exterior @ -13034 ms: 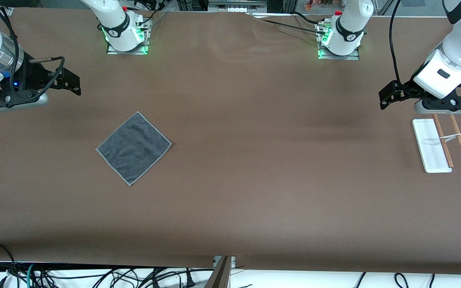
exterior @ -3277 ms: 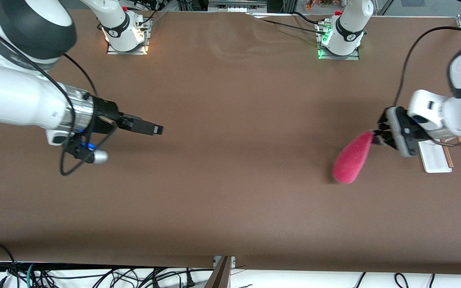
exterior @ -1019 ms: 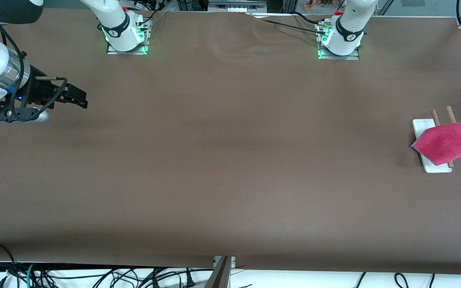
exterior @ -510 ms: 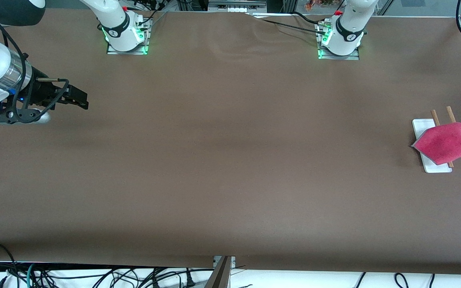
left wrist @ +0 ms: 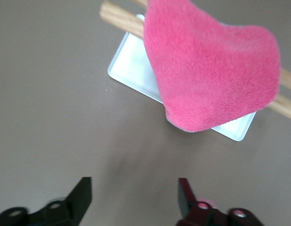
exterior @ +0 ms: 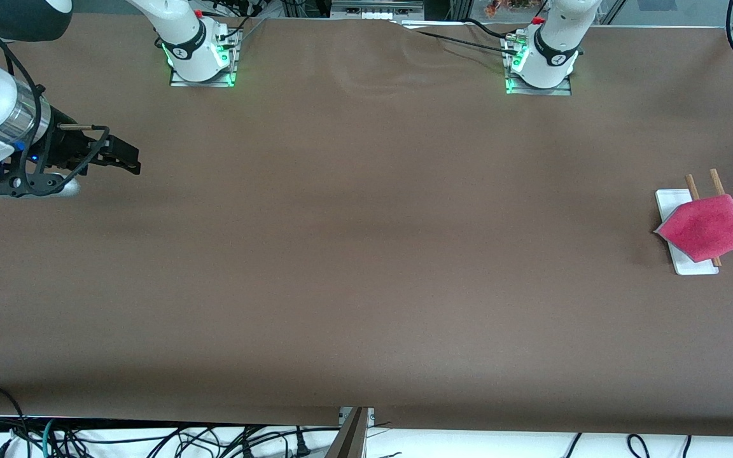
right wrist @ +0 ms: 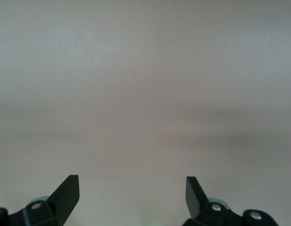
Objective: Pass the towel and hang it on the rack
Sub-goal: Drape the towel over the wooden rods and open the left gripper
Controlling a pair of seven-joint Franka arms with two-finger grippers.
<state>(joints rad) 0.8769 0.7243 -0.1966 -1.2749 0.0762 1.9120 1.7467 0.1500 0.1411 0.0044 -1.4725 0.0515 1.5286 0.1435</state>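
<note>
Apart from open left gripper (left wrist: 131,200), towel (left wrist: 211,75).

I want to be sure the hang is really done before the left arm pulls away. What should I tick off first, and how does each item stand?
1. Towel draped over both rods of the rack: ok, pink side up, rod ends showing on each side of it.
2. Left gripper let go: ok, its fingers stand apart with nothing between them, seen in the left wrist view.
3. Towel free of the left gripper: ok, a gap of bare table separates them.
4. Rack's white base flat on the table: ok.
5. Towel hanging evenly: cannot tell, one corner droops over the base.
6. Right gripper out of the way: ok, open, waiting at the right arm's end.
</note>
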